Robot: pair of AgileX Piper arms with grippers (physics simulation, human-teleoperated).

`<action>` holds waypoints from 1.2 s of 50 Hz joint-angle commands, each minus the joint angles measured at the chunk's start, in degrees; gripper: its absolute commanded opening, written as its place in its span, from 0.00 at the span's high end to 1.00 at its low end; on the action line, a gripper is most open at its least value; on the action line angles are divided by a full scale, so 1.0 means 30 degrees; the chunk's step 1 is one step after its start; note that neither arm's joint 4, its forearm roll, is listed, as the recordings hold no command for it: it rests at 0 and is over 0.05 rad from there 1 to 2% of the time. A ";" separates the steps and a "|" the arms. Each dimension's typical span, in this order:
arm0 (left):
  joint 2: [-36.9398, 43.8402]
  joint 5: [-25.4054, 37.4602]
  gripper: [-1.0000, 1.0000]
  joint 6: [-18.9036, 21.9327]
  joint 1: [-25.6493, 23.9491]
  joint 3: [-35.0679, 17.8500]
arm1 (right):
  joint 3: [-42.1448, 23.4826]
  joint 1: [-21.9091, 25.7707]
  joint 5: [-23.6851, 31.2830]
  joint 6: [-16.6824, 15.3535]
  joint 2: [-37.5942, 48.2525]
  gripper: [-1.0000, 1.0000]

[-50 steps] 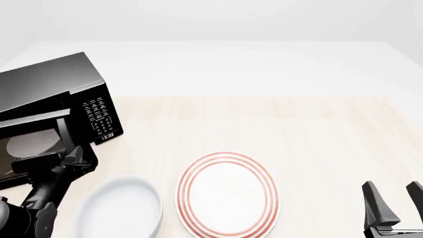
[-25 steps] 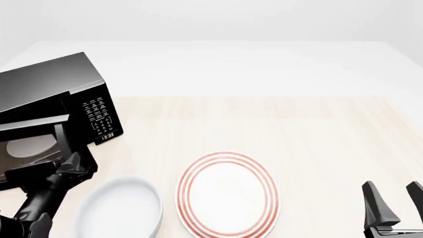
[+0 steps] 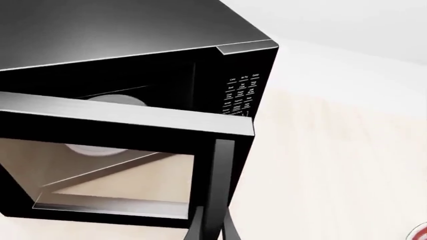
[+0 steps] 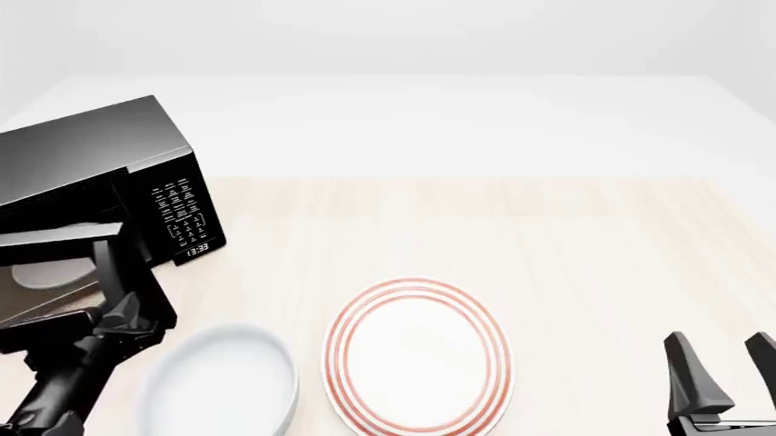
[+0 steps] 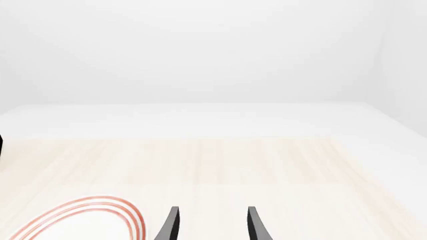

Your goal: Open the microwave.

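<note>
The black microwave (image 4: pixel 91 154) stands at the table's far left, and its windowed door (image 4: pixel 54 238) is swung partly open toward the front. The pale turntable (image 4: pixel 49 272) shows inside. My left gripper (image 4: pixel 131 313) is shut on the door's vertical bar handle (image 4: pixel 109 263). In the left wrist view the handle (image 3: pixel 222 185) runs down between my fingertips (image 3: pixel 197 231), below the open door (image 3: pixel 120 120) and beside the button panel (image 3: pixel 241 92). My right gripper (image 4: pixel 725 372) is open and empty at the front right; it also shows in the right wrist view (image 5: pixel 210 225).
A white bowl (image 4: pixel 224 381) sits at the front left, right beside my left arm. A white plate with red rings (image 4: pixel 416 354) lies at front centre, and its edge shows in the right wrist view (image 5: pixel 80 217). The table's pale wood top (image 4: pixel 546 236) stretches right.
The microwave door has swung further open toward the front. My left gripper has moved toward the front and left with the handle in it. The right arm has not moved.
</note>
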 commanded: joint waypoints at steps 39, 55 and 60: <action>-0.2413 -0.1079 1.00 -0.0020 -0.0216 0.0434 | 0.0000 0.0000 0.0000 -0.0003 0.0001 0.00; -0.2152 -0.1154 1.00 -0.0077 -0.0179 0.0390 | 0.0000 -0.0004 0.0000 0.0002 -0.0001 0.00; -0.2166 -0.1169 1.00 -0.0123 -0.0136 0.0409 | 0.0000 -0.0002 0.0000 0.0001 0.0000 0.00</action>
